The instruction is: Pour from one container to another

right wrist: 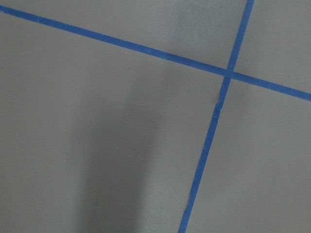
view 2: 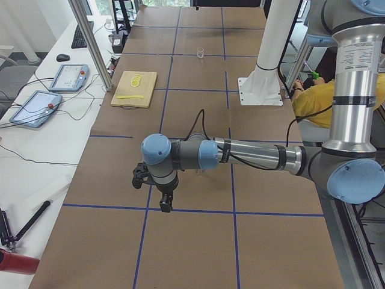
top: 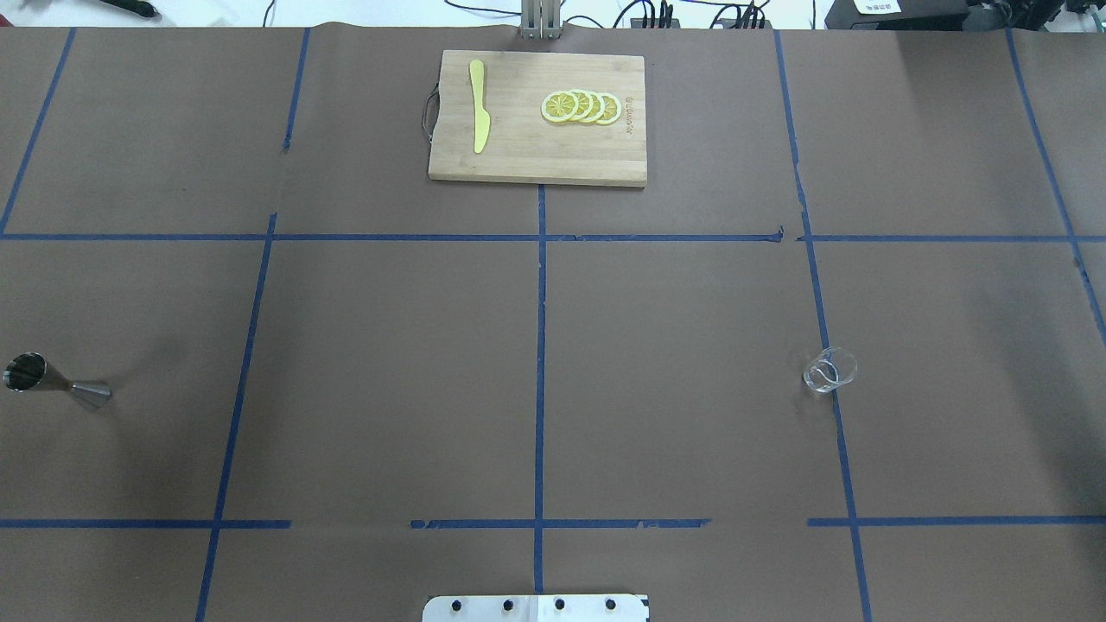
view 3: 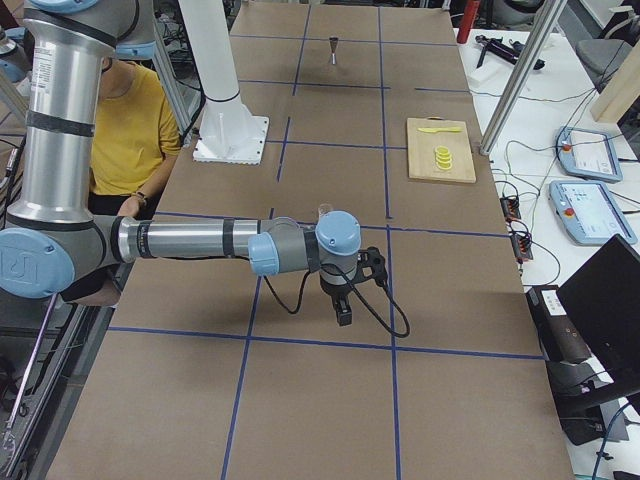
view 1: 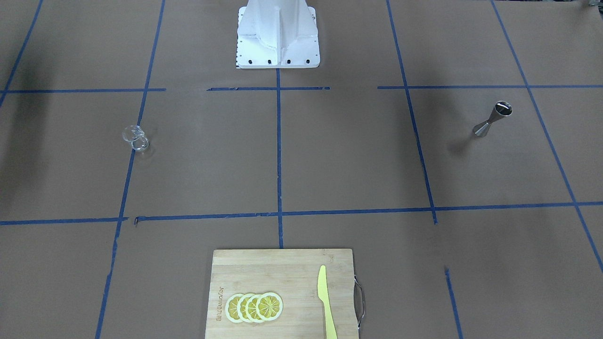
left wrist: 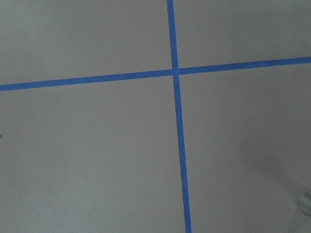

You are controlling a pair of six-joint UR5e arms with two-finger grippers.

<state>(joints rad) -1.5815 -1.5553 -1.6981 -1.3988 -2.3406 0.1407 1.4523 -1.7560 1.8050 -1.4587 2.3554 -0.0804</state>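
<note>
The clear glass cup (top: 830, 371) stands upright on the table's right half, next to a blue tape line; it is also visible in the front-facing view (view 1: 135, 138). The steel jigger (top: 54, 381) stands upright near the table's left edge, also seen from the front (view 1: 493, 119). Neither arm shows in the overhead or front views. My left gripper (view 2: 165, 201) hangs fingers-down over the table near the jigger's end. My right gripper (view 3: 343, 310) hangs likewise near the cup's end. I cannot tell whether either is open or shut. Both wrist views show brown paper and tape, and the left one also part of the jigger.
A wooden cutting board (top: 518, 155) lies at the far middle, with several lemon slices (top: 581, 106) and a yellow knife (top: 478, 117) on it. The robot's white base (view 1: 278, 35) stands at the near middle. Tablets and cables lie on side benches (view 2: 36, 108).
</note>
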